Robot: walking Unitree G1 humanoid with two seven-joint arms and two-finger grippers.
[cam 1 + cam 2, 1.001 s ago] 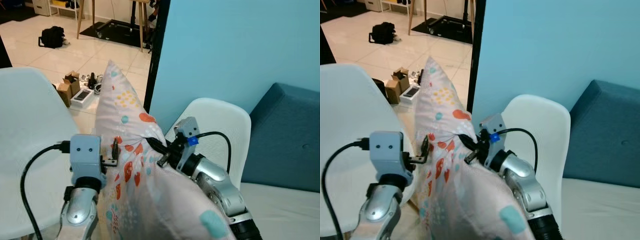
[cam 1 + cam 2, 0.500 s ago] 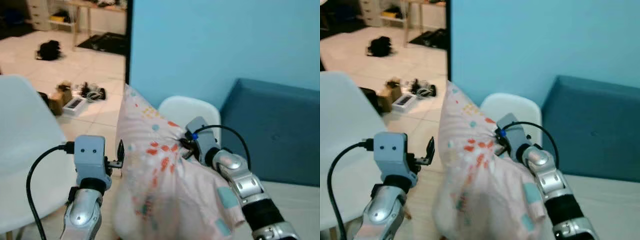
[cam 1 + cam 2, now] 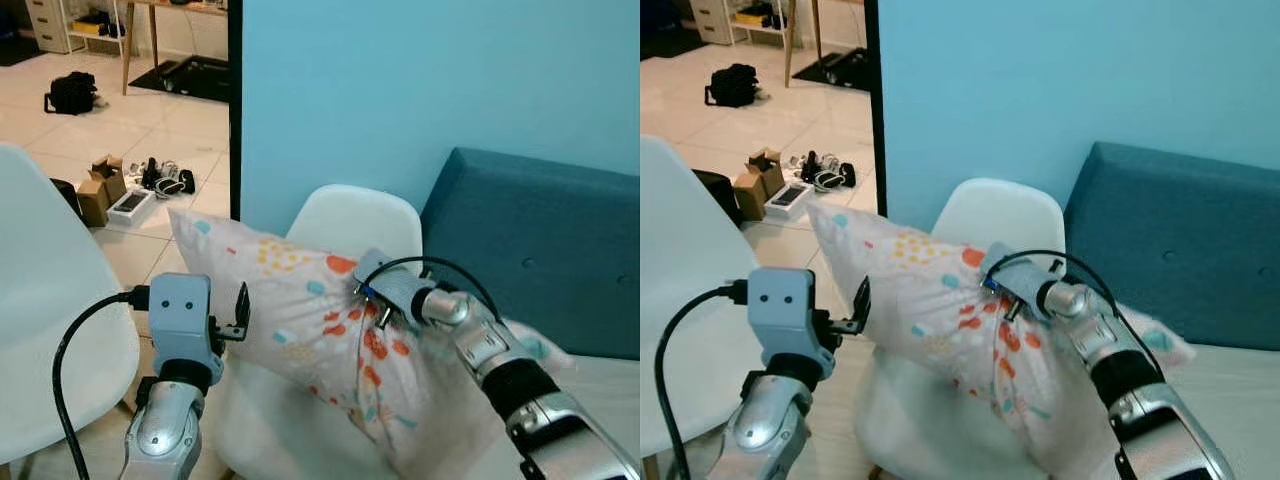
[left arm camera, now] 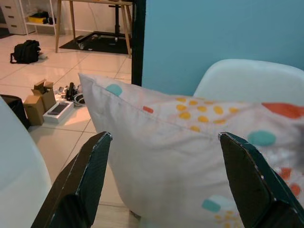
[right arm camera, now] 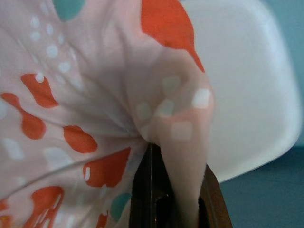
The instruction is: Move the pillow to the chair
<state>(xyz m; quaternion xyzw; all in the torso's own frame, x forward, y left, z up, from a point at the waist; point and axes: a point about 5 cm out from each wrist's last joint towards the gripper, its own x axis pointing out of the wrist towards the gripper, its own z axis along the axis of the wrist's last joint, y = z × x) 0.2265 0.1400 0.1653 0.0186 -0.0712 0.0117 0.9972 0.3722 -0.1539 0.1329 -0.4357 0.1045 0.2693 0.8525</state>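
Note:
The pillow (image 3: 300,315) is pale pink with red, yellow and teal spots. It lies tilted across the seat of the white chair (image 3: 355,215) that stands against the blue wall. My right gripper (image 3: 372,308) is shut on a bunched fold of the pillow's cloth near its middle; the wrist view shows the fabric (image 5: 161,114) pinched between the black fingers (image 5: 147,199). My left gripper (image 3: 240,312) hangs open just left of the pillow's near edge, its fingers (image 4: 85,180) spread wide with the pillow's corner (image 4: 156,137) ahead of them, not touching.
A second white chair (image 3: 50,310) stands close on the left. A dark teal sofa (image 3: 530,250) sits to the right with a pale cushion (image 3: 600,380) before it. Boxes and cables (image 3: 125,185) and a black bag (image 3: 72,92) lie on the tiled floor beyond.
The pillow has swung down from upright to lying across the white chair, carried by the right gripper. The left gripper has come off the pillow. The camera has turned toward the chair.

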